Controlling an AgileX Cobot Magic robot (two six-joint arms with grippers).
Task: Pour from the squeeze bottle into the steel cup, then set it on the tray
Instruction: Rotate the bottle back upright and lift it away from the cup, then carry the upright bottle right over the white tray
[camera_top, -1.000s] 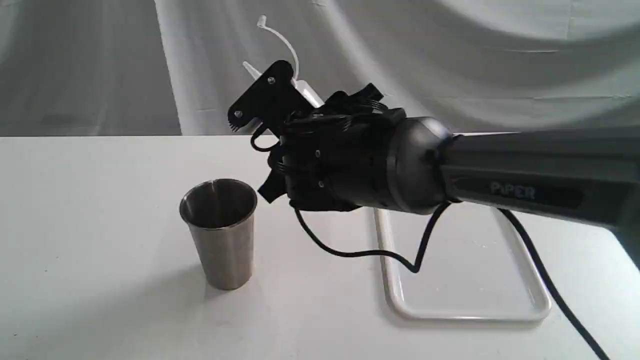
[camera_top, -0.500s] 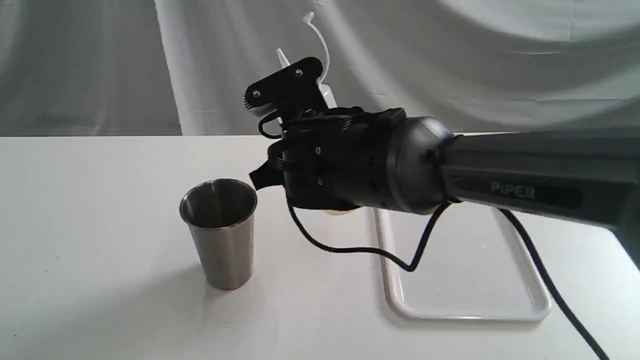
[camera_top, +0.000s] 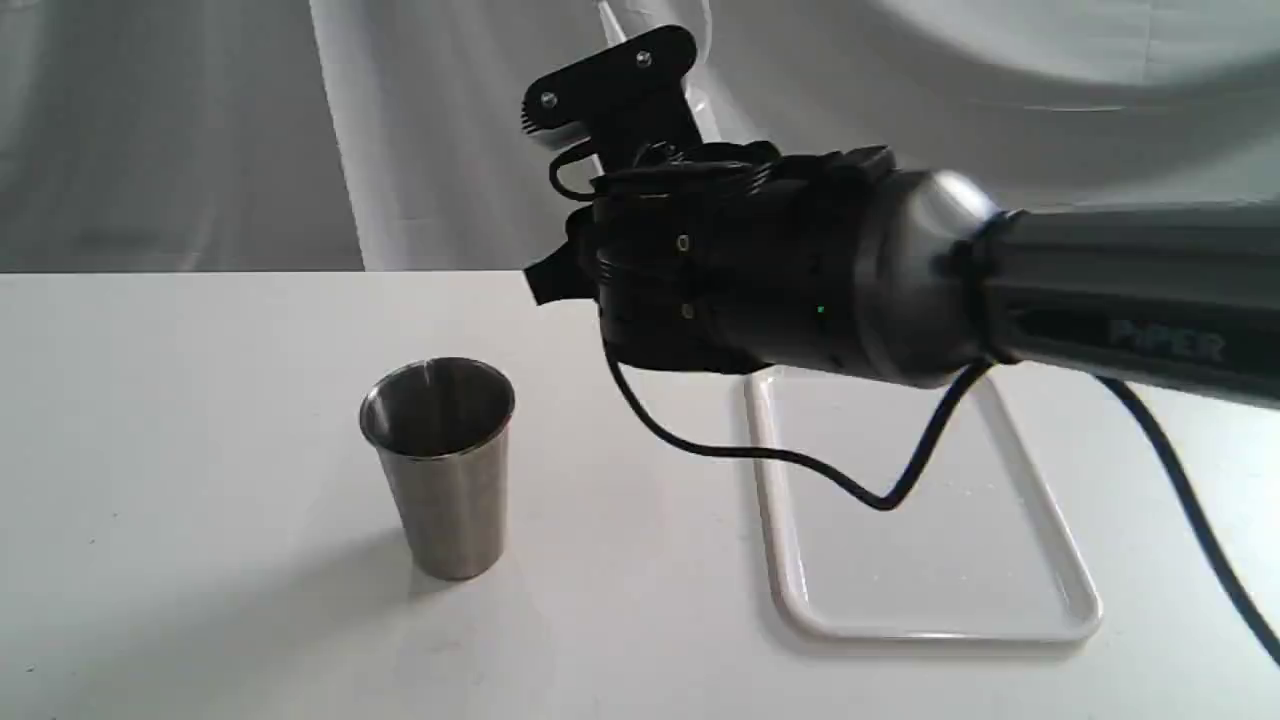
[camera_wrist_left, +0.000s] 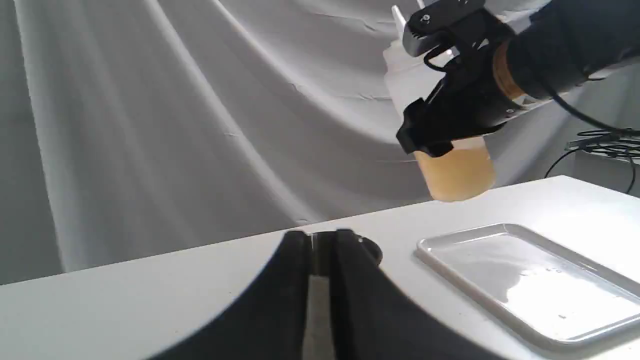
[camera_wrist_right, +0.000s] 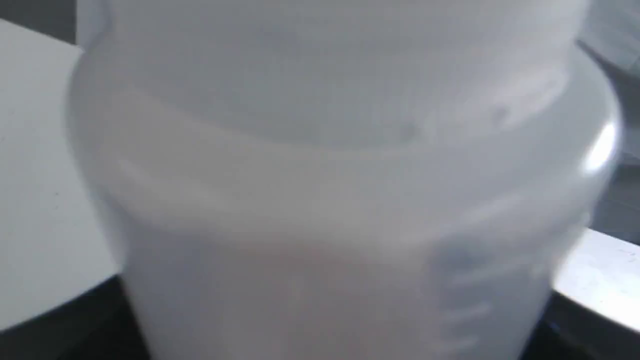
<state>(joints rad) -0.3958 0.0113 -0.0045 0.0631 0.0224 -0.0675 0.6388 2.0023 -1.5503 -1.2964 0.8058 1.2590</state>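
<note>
R tool (camera_wrist_left: 430, 80) is clamped on the squeeze bottle (camera_wrist_left: 457, 172) mid-body. It holds it approx. upright, well above the tabletop (camera_top: 200, 450), near the tray (camera_top: 790, 590) end closest to the steel cup (camera_top: 440, 460). L tool (camera_wrist_left: 319, 260): jaws nearly together, empty. Step, prob.: transit btw cup & tray; cup contents unreadable, so pour status unclear. Next needs either nozzle over cup rim + tilt, or base set flat inside tray rim. Bottle: translucent whitish, amber liquid in lower part.

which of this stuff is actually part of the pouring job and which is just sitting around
In the job: squeeze bottle, right gripper holding it, steel cup, tray.
Just there: left gripper, empty; black cable; backdrop cloth; table.
</note>
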